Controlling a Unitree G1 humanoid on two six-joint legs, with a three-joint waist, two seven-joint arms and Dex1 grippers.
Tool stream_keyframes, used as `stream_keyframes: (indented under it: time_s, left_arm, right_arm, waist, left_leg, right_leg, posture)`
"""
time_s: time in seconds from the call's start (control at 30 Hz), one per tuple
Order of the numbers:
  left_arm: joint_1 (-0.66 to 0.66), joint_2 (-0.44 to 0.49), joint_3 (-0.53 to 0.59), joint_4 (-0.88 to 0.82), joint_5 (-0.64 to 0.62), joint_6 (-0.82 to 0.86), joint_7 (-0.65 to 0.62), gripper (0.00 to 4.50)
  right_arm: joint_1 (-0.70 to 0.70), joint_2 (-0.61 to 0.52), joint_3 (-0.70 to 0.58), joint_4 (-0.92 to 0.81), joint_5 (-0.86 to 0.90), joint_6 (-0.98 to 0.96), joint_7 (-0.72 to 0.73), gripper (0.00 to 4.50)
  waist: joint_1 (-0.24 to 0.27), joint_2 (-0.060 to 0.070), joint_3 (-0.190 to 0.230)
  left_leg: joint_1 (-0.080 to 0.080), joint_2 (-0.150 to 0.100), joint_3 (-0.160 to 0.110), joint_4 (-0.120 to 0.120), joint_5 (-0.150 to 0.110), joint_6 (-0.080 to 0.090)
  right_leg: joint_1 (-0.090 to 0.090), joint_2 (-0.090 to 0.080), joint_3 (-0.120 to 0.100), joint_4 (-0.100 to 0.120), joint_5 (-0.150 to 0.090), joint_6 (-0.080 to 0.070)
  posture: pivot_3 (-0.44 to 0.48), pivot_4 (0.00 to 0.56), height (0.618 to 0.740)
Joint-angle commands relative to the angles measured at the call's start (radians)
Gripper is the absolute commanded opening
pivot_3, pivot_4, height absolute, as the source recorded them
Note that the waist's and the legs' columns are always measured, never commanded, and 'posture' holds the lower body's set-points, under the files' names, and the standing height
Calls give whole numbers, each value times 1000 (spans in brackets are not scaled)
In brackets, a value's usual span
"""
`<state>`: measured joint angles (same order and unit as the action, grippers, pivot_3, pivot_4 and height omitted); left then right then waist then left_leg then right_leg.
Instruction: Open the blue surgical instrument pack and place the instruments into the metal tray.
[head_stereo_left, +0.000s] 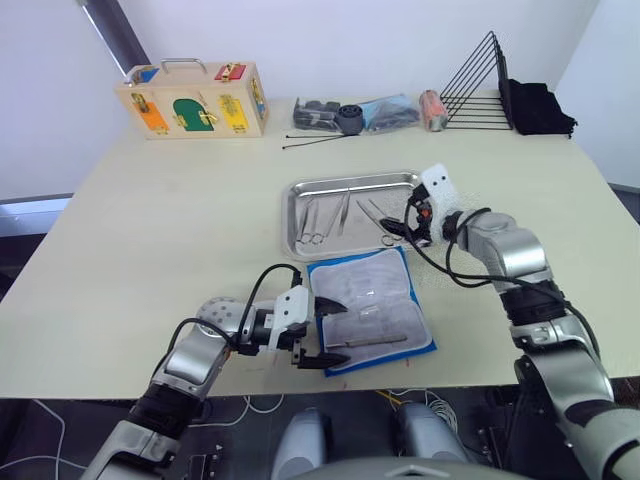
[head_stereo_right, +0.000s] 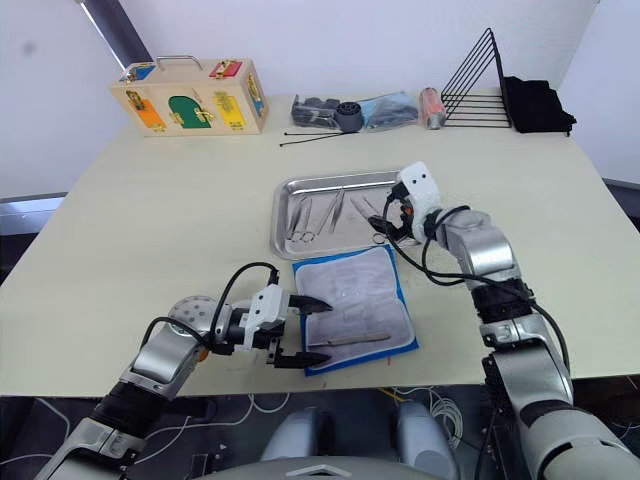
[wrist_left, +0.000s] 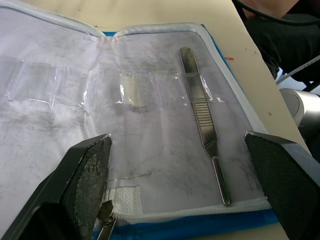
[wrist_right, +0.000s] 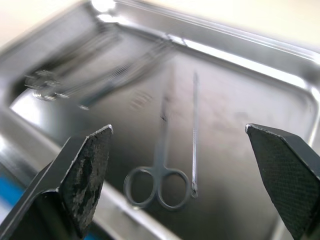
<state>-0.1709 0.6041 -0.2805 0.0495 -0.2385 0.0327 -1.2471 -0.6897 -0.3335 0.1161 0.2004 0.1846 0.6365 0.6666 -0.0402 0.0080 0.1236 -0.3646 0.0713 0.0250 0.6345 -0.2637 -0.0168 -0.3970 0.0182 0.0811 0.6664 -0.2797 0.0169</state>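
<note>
The left gripper (wrist_left: 177, 185) has its fingers spread wide over the left edge of the blue surgical instrument pack (head_stereo_left: 330, 272), which lies open; a scalpel handle (wrist_left: 202, 120) rests on the lining between them, nearer one finger, its long axis running along them. The right gripper (wrist_right: 177, 175), fingers also wide apart and empty, hovers over the metal tray's (head_stereo_left: 295, 188) right end, above small scissors (wrist_right: 159, 170) lying flat just beside a thin probe (wrist_right: 194, 135).

metal tray (head_stereo_left: 300, 190): glossy steel | pack (head_stereo_right: 395, 345): blue cloth, matt grey lining | instruments (wrist_left: 202, 120): polished metal
</note>
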Motion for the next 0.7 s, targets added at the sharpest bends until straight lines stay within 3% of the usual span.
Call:
stream_keyframes:
  time_s: [0.03,0.3,0.43,0.7]
  left_arm:
    - [57,13,-61,111,80,59,19,4500]
    - [54,14,-63,113,78,59,14,4500]
    - [54,16,-62,114,76,58,12,4500]
    - [53,16,-61,119,76,56,9,4500]
  right_arm:
    - [35,-33,-39,-97,52,-75,75,4477]
    - [214,-231,-79,-264,182,-195,367,4477]
    - [317,-350,-97,-291,199,-361,551,4477]
    - [412,-464,-188,-274,329,-459,788,4477]
  waist:
    - [0,0,0]
    - [0,-2,4]
    - [1,-2,5]
    - [0,-3,6]
  left_leg:
    - [0,0,0,0,0,0]
    - [-2,0,0,-1,0,0]
    - [-1,0,-1,-1,0,0]
    - [-1,-1,-1,-1,0,0]
  right_leg:
    - [0,0,0,0,0,0]
    - [0,0,0,-4,0,0]
    - [0,0,-1,-4,0,0]
    - [0,0,0,-4,0,0]
  posture:
    - [0,150,740]
    - [0,150,740]
    - [0,150,740]
    - [0,150,740]
